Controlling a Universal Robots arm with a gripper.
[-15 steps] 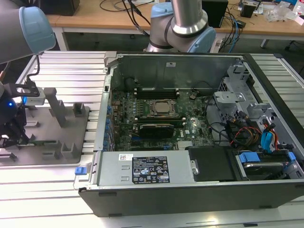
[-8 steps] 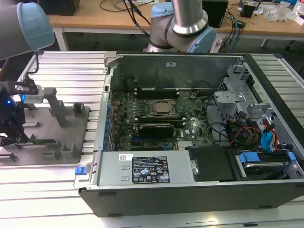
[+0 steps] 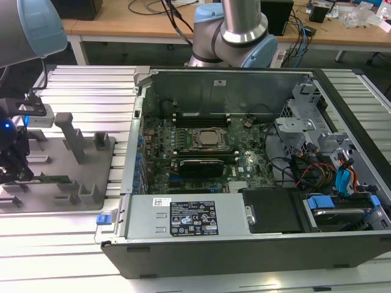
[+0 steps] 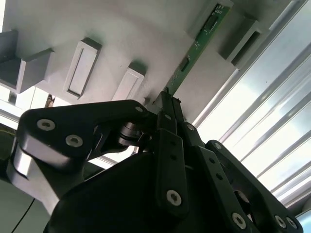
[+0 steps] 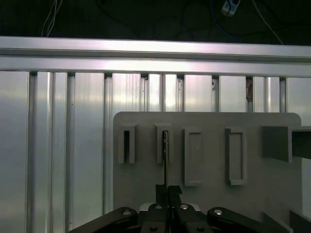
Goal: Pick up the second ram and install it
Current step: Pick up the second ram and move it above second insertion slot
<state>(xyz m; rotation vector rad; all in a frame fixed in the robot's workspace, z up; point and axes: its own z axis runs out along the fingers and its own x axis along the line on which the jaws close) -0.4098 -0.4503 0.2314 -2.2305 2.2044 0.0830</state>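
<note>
Step in hand: pick-up. In both wrist views the gripper point(image 4: 167, 99) is clenched on the near end of the ram point(image 4: 201, 41), fingertips pressed to its two flat faces. The ram lies in the grey fixture point(image 4: 121, 29), reaching away from the gripper between the raised blocks. Whether it is already clear of its seat cannot be told.

Judgement: the move out of the fixture calls for a straight pull in line with the board. The blocks stand close on both sides, and the board is thin enough to bend under any side load.

View differences:
- The second wrist view shows the ram's green face and the dark parts on it.
- The first wrist view shows it edge-on as a thin line running into a narrow slot, so its alignment can be checked there.
- The exterior view shows the open case point(image 3: 342, 110), close beside the fixture toward the exterior view's right. It holds the socket point(image 3: 209, 139) and the black slots point(image 3: 201, 116) beside it.
</note>
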